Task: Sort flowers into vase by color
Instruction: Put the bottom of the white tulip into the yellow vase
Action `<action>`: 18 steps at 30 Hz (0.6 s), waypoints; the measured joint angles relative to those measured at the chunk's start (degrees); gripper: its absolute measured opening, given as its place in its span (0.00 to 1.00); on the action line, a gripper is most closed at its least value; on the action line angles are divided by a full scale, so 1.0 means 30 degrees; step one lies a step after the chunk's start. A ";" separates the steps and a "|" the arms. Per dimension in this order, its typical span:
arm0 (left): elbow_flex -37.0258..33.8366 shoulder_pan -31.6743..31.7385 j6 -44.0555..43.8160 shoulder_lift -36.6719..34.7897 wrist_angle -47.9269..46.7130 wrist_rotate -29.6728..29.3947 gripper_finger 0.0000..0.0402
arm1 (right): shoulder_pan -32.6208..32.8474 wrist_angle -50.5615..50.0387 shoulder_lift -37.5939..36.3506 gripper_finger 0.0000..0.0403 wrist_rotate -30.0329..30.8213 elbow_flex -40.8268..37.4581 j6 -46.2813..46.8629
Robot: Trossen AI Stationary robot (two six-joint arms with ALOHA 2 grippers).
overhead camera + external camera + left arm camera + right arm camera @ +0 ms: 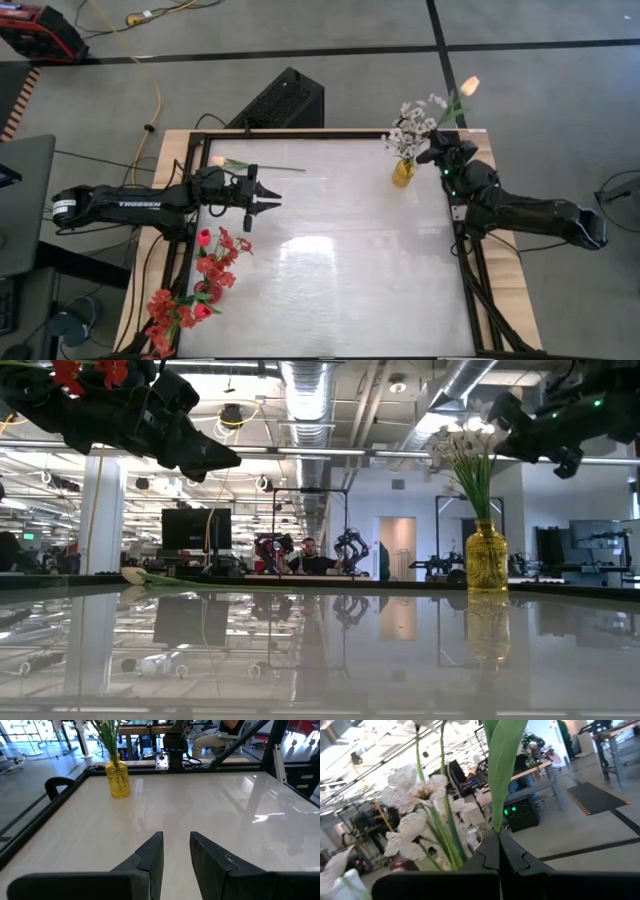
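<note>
On the pale glossy table [340,260], sorting looks well advanced. Red flowers [205,275] stand in a vase at the left edge; white sprays [410,125] fill the yellow vase [403,172]. The right gripper [436,152] pinches a peach tulip [468,86] beside that vase. Another tulip [232,162] lies waiting near the left gripper [268,199], whose fingers are narrowly parted and empty.

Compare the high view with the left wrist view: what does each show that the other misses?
Only the high view shows the red flowers in their vase at the table's near-left corner, a peach tulip lying on the table, and the right gripper shut on another peach tulip's stem by the yellow vase. Only the left wrist view shows a seated person beyond the table. Both show the yellow vase and the white tabletop.
</note>
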 joint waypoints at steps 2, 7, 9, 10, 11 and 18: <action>0.0000 -0.0006 -0.0109 0.0000 -0.0007 0.0000 0.21 | 0.0327 -0.0022 0.0015 0.04 0.0000 0.0000 -0.0077; 0.0000 -0.0007 -0.0250 0.0000 -0.0007 0.0000 0.21 | 0.0839 -0.0535 0.0013 0.04 0.0024 0.0000 -0.0675; 0.0000 -0.0002 -0.0406 0.0000 -0.0010 0.0000 0.21 | 0.0888 -0.1195 0.0007 0.04 0.0029 0.0000 -0.0677; 0.0000 -0.0005 -0.0443 0.0000 -0.0013 0.0001 0.21 | 0.0881 -0.1548 0.0007 0.04 0.0029 0.0000 -0.0670; 0.0000 -0.0004 -0.0451 0.0000 -0.0019 0.0004 0.21 | 0.0874 -0.1926 0.0009 0.04 0.0029 0.0000 -0.0670; 0.0000 0.0000 -0.0488 0.0000 -0.0109 0.0000 0.21 | 0.0939 -0.3908 0.0009 0.04 0.0022 0.0000 -0.0644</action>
